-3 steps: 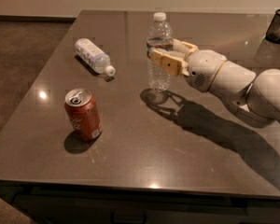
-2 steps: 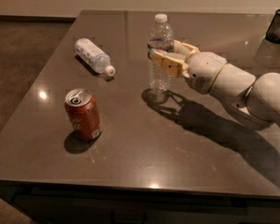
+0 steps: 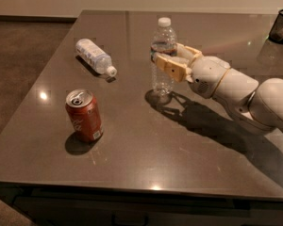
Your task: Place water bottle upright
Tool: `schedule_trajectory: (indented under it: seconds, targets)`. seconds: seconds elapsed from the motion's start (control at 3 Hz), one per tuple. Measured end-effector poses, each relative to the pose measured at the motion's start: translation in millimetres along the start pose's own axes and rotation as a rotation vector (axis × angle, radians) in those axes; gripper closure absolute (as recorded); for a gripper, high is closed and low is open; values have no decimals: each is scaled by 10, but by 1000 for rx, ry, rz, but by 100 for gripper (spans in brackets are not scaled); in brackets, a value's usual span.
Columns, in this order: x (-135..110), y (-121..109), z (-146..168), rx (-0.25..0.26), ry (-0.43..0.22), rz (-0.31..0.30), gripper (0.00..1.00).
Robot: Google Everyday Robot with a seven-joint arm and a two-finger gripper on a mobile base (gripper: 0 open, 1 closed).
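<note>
Grey tabletop (image 3: 132,140) carries the water bottle (image 3: 162,81) upright, gripper (image 3: 164,56) fingers clamped round its middle. Risk: an uneven release or sideways withdrawal could topple it.

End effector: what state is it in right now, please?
End effector: closed on the upright water bottle, gripping it at mid-body.

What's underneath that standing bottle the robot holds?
Only the table shows beneath the bottle, whose base seems to rest on it. The gripper, closed around its middle, covers that band.
</note>
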State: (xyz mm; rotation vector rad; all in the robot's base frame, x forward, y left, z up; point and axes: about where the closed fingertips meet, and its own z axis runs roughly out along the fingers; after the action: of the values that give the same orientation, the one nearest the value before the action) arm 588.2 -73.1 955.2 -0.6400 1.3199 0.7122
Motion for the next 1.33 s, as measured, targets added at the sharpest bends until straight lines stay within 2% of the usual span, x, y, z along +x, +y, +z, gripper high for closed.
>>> schedule_trajectory:
  seconds: [0.33, 1.33]
  targets:
    - [59, -20, -22, 14, 4, -1, 69]
    - [135, -47, -53, 27, 13, 1, 0]
